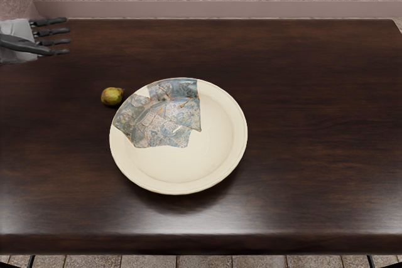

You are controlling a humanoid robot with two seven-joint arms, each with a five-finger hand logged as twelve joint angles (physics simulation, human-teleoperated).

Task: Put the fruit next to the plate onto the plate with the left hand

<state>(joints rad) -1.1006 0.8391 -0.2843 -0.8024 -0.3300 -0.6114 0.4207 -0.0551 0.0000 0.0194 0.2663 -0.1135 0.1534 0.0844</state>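
Observation:
A small yellow-green fruit (112,96) lies on the dark wooden table just left of the plate's upper left rim, a narrow gap between them. The cream plate (213,155) sits in the middle of the table and carries a blue-grey patterned patch on its upper left part. My left hand (53,36) hovers at the far left edge near the table's back corner, fingers stretched out straight and holding nothing. It is well up and to the left of the fruit. The right arm does not show.
The dark table (314,92) runs across the whole picture, with its front edge near the bottom. A pinkish wall stands behind the back edge. Tiled floor shows below the front edge.

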